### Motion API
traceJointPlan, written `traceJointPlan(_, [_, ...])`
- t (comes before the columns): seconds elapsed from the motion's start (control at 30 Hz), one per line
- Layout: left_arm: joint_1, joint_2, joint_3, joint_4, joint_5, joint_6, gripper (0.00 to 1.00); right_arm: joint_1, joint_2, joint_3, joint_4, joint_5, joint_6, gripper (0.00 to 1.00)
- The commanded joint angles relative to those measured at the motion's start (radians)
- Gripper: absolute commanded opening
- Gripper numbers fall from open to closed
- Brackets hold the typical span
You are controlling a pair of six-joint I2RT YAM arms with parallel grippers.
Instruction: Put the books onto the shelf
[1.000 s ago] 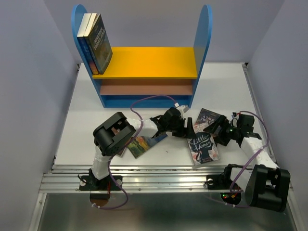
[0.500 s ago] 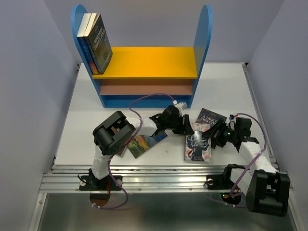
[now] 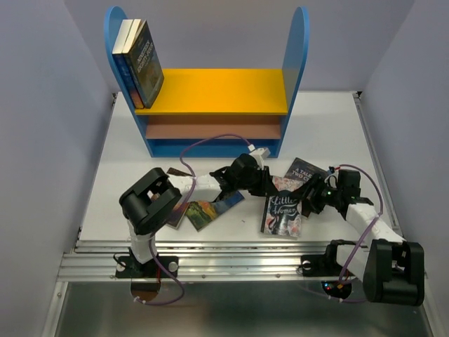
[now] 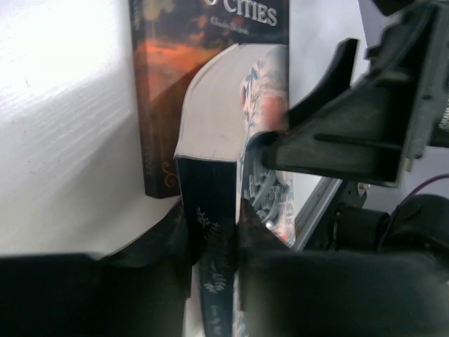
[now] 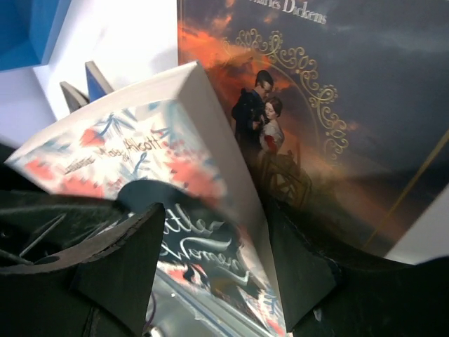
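Note:
The Little Women book (image 3: 280,216) (image 5: 140,151) stands tilted on the table between both grippers. My left gripper (image 3: 265,184) (image 4: 214,235) is shut on its dark spine, one jaw pressed on each side. My right gripper (image 3: 306,201) (image 5: 217,260) is open and straddles the book's outer edge: one finger over the cover, the other against the page side. A Tale of Two Cities (image 3: 306,170) (image 5: 351,105) lies flat just behind it. Two books (image 3: 140,63) lean at the left of the shelf's (image 3: 217,91) yellow board.
Two more books (image 3: 210,208) (image 3: 175,214) lie flat under my left forearm. The shelf's blue side panels (image 3: 298,49) stand tall at the back. A metal rail (image 3: 231,253) runs along the table's near edge.
My left gripper has closed onto the Little Women spine. The book has slid left and tipped up off the table. My right gripper has followed it left and narrowed.

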Motion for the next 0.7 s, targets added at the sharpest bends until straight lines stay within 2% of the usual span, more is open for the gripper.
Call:
traceJointPlan(0.0, [-0.018,-0.148,-0.007,-0.044,-0.082,0.071,0.0,0.023,0.056,-0.004,-0.055,0.083,0.003,0.67])
traceJointPlan(0.23, [-0.017,-0.266,-0.069,-0.073,-0.178,0.09,0.0,0.023,0.099,0.025,-0.052,0.108,-0.013,0.74])
traceJointPlan(0.3, [-0.017,-0.292,-0.096,-0.044,-0.198,0.088,0.0,0.023,0.091,0.039,-0.05,0.083,-0.025,0.83])
traceJointPlan(0.4, [-0.015,-0.324,-0.083,-0.094,-0.258,0.1,0.0,0.023,0.053,0.06,-0.055,0.069,-0.028,0.98])
traceJointPlan(0.57, [-0.014,-0.437,-0.047,-0.153,-0.431,0.195,0.0,0.023,0.016,0.091,-0.055,0.083,-0.048,1.0])
traceJointPlan(0.67, [-0.014,-0.571,-0.044,-0.144,-0.491,0.264,0.0,0.023,0.003,0.126,-0.059,0.063,-0.078,1.0])
